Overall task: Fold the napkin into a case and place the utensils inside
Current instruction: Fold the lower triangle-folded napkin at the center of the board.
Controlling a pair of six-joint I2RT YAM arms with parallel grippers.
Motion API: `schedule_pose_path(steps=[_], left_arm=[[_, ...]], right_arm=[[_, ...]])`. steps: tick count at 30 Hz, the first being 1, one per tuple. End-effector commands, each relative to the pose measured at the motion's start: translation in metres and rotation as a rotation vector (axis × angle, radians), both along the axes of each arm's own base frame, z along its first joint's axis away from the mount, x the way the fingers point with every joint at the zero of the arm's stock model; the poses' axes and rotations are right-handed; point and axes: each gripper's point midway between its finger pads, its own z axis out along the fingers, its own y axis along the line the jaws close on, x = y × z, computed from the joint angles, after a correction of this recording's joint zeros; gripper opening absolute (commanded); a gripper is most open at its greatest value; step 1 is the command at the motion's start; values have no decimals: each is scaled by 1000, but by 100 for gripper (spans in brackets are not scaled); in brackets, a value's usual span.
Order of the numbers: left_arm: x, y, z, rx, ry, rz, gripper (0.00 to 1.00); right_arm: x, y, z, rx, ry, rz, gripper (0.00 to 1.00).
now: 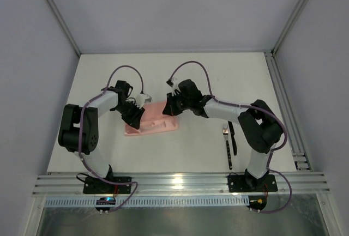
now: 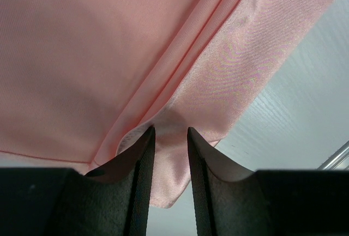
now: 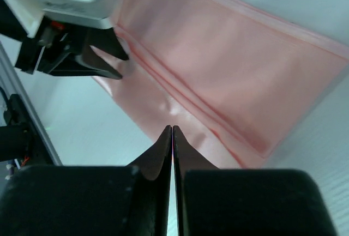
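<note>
The salmon-pink napkin [image 1: 155,122] lies in a broad rectangle with a fold along it at the table's middle. My left gripper [image 1: 135,115] is at its left end; in the left wrist view its jaws stand apart [image 2: 170,129], with a loose corner of the napkin [image 2: 82,56] lying between them. My right gripper [image 1: 172,107] is at the napkin's right end, shut [image 3: 173,128], its tips above the napkin [image 3: 229,67]. I cannot tell whether cloth is pinched there. The utensils [image 1: 229,143], a fork with pale tines and a dark piece, lie side by side to the right, apart from both grippers.
A metal rail [image 1: 283,105] runs along the table's right side and another [image 1: 180,184] along the near edge by the arm bases. Grey walls close in the left, back and right. The left gripper [image 3: 103,56] shows at the upper left of the right wrist view.
</note>
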Motion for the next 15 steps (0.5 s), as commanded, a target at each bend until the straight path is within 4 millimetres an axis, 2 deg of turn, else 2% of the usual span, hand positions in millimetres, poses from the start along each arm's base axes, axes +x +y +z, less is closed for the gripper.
schedule_pose_path(steps=[1,2,4,7,11,13,15], left_arm=[[9,-1,-3,0,-14,9,33],[9,0,-3,5,-14,8,32],[11,2,-4,19,-20,15,32],[12,6,-6,39,-25,21,31],[13,11,-12,68,-23,30,29],[14,13,-15,81,-22,32,27],[14,17,-20,106,-16,38,20]], right_arm=[[-31,23,1,68,14,68,4],[-35,31,-11,71,35,85,4],[-39,52,-7,123,41,117,4],[-39,64,-16,163,69,114,4],[-39,51,-46,122,126,78,4],[-36,41,-52,127,141,46,4],[-43,28,-64,111,164,24,4]])
